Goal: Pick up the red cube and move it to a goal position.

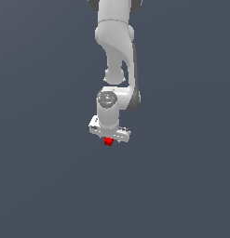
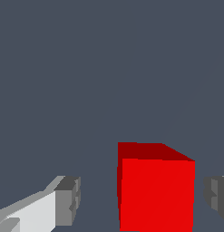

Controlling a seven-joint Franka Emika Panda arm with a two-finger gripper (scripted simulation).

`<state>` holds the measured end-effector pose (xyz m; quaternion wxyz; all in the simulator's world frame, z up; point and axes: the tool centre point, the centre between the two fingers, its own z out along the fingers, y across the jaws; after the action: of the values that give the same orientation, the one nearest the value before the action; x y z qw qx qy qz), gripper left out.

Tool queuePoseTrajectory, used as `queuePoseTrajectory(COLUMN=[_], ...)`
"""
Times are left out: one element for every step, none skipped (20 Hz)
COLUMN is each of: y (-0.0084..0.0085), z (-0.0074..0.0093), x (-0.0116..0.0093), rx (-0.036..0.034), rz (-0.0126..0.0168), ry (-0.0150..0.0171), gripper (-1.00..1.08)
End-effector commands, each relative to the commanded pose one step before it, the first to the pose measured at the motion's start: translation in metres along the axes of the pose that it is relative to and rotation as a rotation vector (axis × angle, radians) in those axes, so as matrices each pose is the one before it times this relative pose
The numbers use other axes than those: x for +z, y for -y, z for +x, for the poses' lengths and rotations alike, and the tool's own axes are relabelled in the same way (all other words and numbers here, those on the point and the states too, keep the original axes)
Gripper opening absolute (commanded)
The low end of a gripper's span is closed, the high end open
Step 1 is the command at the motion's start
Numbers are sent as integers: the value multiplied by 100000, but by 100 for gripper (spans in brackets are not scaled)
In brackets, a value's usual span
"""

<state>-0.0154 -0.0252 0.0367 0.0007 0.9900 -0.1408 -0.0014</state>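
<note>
The red cube (image 1: 108, 142) shows just under the white hand of my gripper (image 1: 109, 138), near the middle of the exterior view. In the wrist view the cube (image 2: 156, 190) stands between my two grey fingertips. One fingertip (image 2: 68, 200) is well clear of the cube and the other (image 2: 216, 195) is closer to it, with a small gap. My gripper (image 2: 141, 199) is open around the cube and touches it on neither side. In the exterior view the hand hides the cube's upper part.
A plain dark grey surface (image 1: 46, 176) fills both views. The white arm (image 1: 117, 51) comes down from the top of the exterior view, directly above the cube.
</note>
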Motion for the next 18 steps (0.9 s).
queuePoseTrajectory(y=[-343, -88, -61, -45, -24, -16, 0, 0, 0, 0, 0, 0, 0, 0, 0, 0, 64, -4], z=[126, 27, 22, 19, 11, 6, 0, 0, 0, 0, 0, 0, 0, 0, 0, 0, -22, -2], x=[985, 254, 194, 135, 79, 25, 0, 0, 0, 0, 0, 0, 0, 0, 0, 0, -35, -25], rx=[2218, 543, 408, 292, 169, 69, 0, 0, 0, 0, 0, 0, 0, 0, 0, 0, -92, 0], rz=[36, 14, 17, 17, 12, 5, 0, 0, 0, 0, 0, 0, 0, 0, 0, 0, 32, 0], ry=[-247, -12, -6, -3, -1, 0, 0, 0, 0, 0, 0, 0, 0, 0, 0, 0, 9, 0], gripper=[100, 100, 100, 100, 100, 100, -100, -100, -100, -100, -100, -100, -100, -100, -100, -100, -100, -100])
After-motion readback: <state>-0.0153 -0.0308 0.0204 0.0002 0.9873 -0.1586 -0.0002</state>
